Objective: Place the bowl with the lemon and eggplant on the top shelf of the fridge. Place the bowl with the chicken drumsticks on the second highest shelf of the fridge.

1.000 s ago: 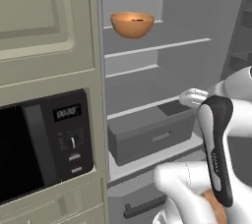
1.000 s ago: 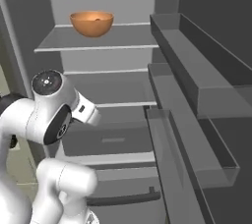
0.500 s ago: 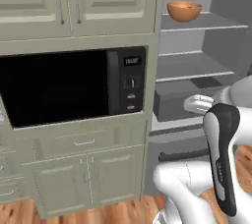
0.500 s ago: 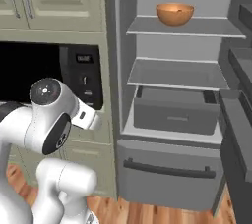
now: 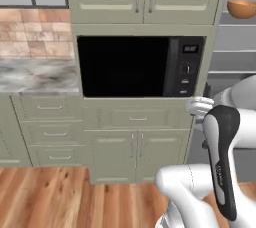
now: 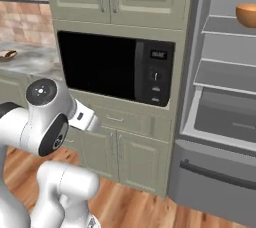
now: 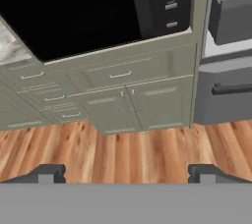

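We see orange bowl point(image 6: 246, 15) on top fridge point(image 6: 220, 122) shelf, near the middle; end effector point(image 7: 127, 174) wide, empty, facing microwave point(image 7: 98, 7).

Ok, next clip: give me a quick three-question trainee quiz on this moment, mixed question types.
1. True or false: the orange bowl sits on a shelf inside the open fridge.
2. Multiple choice: what is built into the cabinets just left of the fridge? A) a black microwave B) a sink C) a dishwasher
3. Fill in: the gripper looks down at the wooden floor with its jaws ____ and nothing between them.

Key: 1 true; 2 A; 3 open.
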